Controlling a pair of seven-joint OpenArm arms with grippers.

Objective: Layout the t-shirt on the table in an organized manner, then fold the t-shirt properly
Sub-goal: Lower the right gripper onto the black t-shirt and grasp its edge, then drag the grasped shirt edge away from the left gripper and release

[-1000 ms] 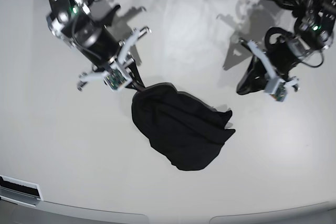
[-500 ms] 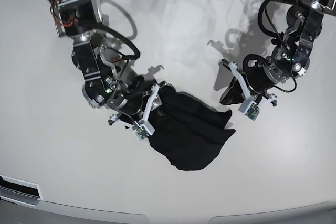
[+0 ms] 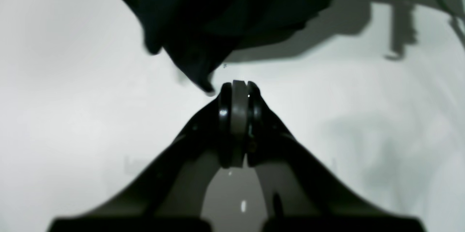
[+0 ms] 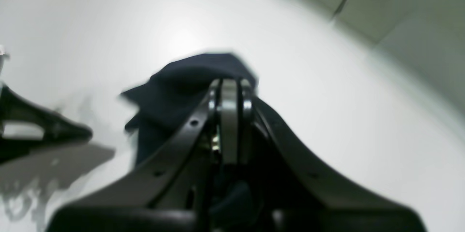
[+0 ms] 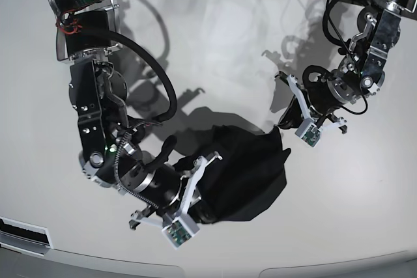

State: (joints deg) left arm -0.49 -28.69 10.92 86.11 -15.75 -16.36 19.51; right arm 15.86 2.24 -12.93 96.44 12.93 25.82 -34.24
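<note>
Over the glossy white table [image 5: 215,43] we see the crumpled black fabric t-shirt [image 5: 251,170]; our right gripper [image 5: 203,208] is clamped on its near edge, our closed, empty left gripper [image 5: 281,118] just beside its far corner.

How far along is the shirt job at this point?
Nothing looks done: the t-shirt is being lifted off the table, crumpled, neither spread nor folded. In hand: the right gripper is shut at the shirt's near edge, seemingly pinching cloth; the left gripper is shut beside the far corner, holding nothing visible. Left: flattening it, then every fold.
</note>
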